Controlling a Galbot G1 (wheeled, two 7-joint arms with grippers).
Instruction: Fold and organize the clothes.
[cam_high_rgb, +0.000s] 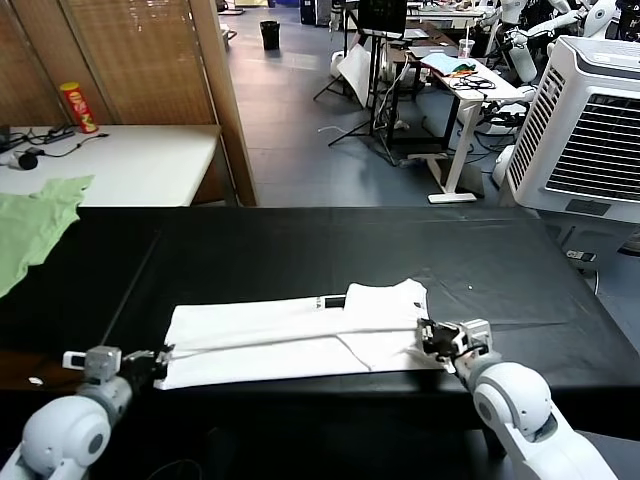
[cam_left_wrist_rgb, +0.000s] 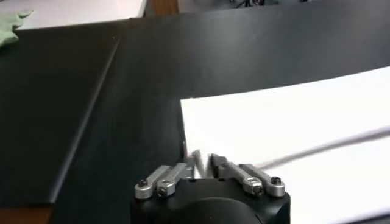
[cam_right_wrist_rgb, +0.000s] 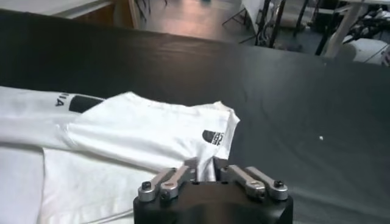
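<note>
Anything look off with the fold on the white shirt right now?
The T-shirt lies in a long folded strip, but its right end near the right gripper is uneven: a sleeve flap sits bunched on top, tilted off the strip's edges. The left end looks flat.

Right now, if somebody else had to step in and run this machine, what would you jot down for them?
Left end effector: low at the left end of the white T-shirt, mid-edge; nothing visibly held.
Right end effector: at the shirt's right end, by the folded-over sleeve; nothing visibly held.
Shirt: lying as a long strip across the black table, near the front edge.
Done: lengthwise fold appears made.
Left: probably fold the strip shorter and tidy it.
Pale green garment at the far left, untouched.
</note>
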